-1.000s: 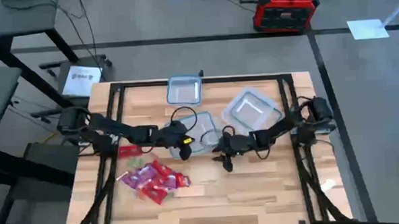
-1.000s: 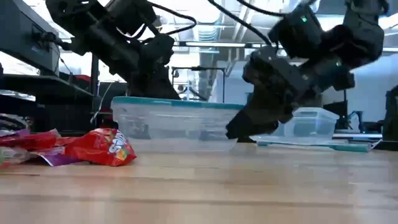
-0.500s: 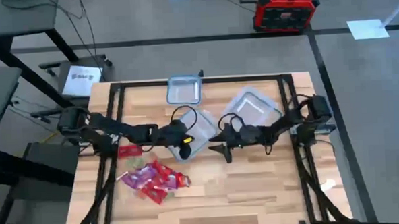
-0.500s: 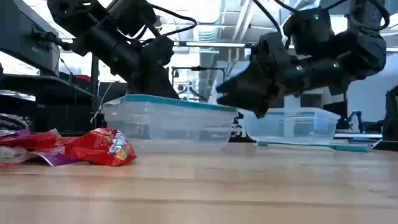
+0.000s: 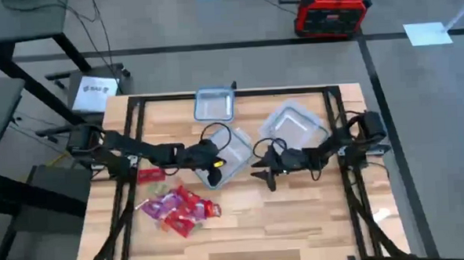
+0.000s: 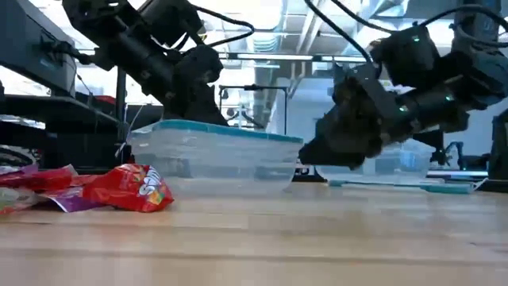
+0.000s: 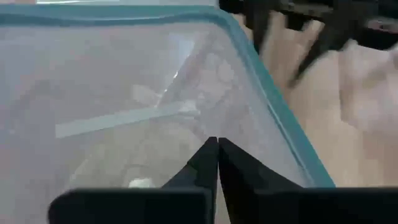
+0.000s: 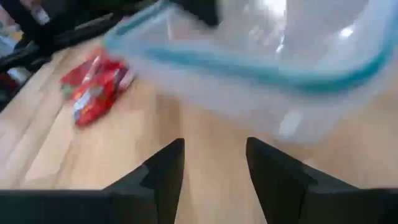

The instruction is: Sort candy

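The candy (image 5: 177, 208) is lying in a loose heap on the near-left part of the table (image 5: 299, 221), its long axis running roughly left to right, with one more red piece (image 5: 150, 176) sitting just beyond it. The left gripper (image 5: 211, 168) is hovering nearer the heap, to its right and a little farther back, its fingers pressed together with nothing between them, at the clear tub (image 5: 231, 152). The right gripper (image 5: 267, 174) is on the move farther right, fingers parted (so the left arm looks better placed to reach).
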`<action>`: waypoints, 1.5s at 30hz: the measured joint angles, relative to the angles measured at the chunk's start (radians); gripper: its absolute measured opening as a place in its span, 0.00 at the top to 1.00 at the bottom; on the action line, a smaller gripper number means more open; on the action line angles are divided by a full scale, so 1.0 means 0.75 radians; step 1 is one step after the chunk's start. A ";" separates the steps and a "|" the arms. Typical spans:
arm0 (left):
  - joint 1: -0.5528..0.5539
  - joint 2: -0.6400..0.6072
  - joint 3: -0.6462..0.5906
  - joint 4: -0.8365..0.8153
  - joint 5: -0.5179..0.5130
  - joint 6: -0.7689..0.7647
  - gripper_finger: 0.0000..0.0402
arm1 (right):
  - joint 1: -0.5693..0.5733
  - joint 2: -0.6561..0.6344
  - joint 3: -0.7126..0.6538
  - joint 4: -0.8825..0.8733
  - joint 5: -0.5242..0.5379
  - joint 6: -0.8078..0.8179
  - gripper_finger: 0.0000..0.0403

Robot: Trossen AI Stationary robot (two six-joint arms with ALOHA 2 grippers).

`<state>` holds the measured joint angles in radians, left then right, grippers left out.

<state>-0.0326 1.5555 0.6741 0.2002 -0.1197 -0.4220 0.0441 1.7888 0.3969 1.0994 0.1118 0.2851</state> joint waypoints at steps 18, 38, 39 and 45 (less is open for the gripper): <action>0.000 -0.001 -0.001 -0.005 0.069 0.012 1.00 | -0.040 0.418 0.046 0.613 -0.146 0.015 0.61; 0.035 0.021 -0.012 -0.015 0.088 -0.014 1.00 | -0.070 0.427 0.232 0.474 -0.453 0.210 0.72; 0.035 0.033 -0.012 -0.009 0.088 -0.017 1.00 | -0.076 0.436 0.237 0.489 -0.480 0.241 0.73; 0.019 0.108 -0.008 0.091 0.074 -0.037 1.00 | -0.115 0.501 0.255 0.601 -0.557 0.411 0.82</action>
<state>-0.0181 1.6367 0.6678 0.2681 -0.0643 -0.4495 -0.0424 2.1645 0.5884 1.5502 -0.3062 0.5931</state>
